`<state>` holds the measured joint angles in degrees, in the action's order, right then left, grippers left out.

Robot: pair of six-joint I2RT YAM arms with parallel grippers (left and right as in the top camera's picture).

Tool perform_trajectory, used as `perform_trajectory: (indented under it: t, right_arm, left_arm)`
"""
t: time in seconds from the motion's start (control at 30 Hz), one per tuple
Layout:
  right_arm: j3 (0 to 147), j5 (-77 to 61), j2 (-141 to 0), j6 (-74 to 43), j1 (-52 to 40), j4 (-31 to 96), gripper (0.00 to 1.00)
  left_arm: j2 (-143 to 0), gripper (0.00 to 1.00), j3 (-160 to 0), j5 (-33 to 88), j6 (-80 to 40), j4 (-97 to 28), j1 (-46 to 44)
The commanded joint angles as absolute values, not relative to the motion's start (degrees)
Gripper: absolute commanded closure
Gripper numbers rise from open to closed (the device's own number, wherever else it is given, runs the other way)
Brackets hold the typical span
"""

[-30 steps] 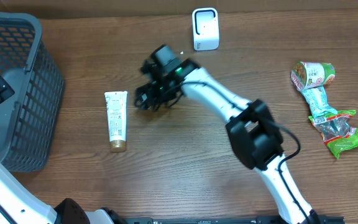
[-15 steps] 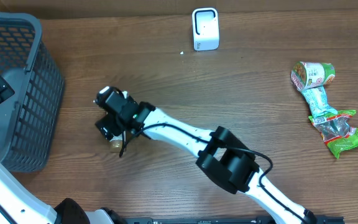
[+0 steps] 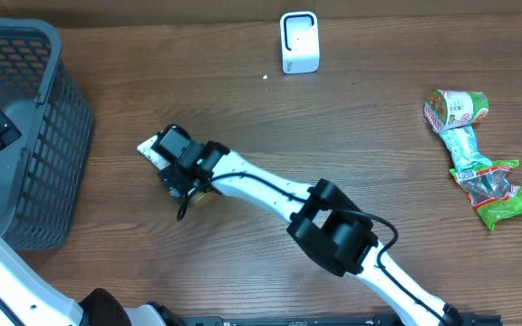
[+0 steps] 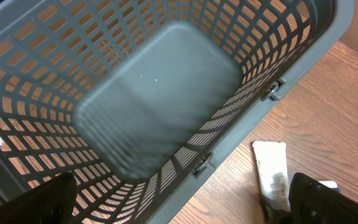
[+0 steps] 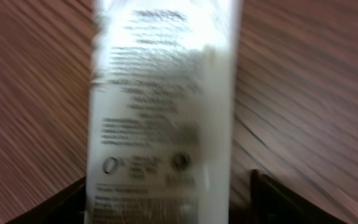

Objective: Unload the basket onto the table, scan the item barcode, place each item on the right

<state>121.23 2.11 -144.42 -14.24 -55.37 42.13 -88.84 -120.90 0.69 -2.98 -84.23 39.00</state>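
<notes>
The tube [image 5: 163, 93] is found lying flat on the bench [image 3: 352, 118], at about 9 o'clock from the bench centre, its white end turned towards 10 o'clock. The right hand [image 5: 166, 193] is set over it, fingers wide and astride the tube, with a thin gap seen at one side. The left hand [image 4: 179, 186] is held wide above the basket [image 3: 53, 181] at the 9 o'clock edge, nothing between its fingers. The scanner [image 3: 299, 41] is noted at 12 o'clock and food packets [image 3: 478, 172] at 3 o'clock
</notes>
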Motion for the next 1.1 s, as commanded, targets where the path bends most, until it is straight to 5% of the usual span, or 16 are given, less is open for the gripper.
perform_trajectory:
  t: [0.0, 0.7, 1.07]
  right_arm:
    - [120.81, 2.24, -143.74, -18.11, -51.13, 48.25, 0.24]
    - [122.41, -16.73, -136.88, -8.38, -30.7, 87.74, 0.26]
    - [137.12, -7.66, -136.07, 5.17, -29.91, 83.13, 0.14]
  left_arm:
    - [-88.44, 0.0, -121.6, 0.93, -3.4, -84.05, 38.98]
    - [-88.44, 0.0, -121.6, 0.93, -3.4, -84.05, 38.98]
    - [-88.44, 0.0, -121.6, 0.93, -3.4, -84.05, 38.98]
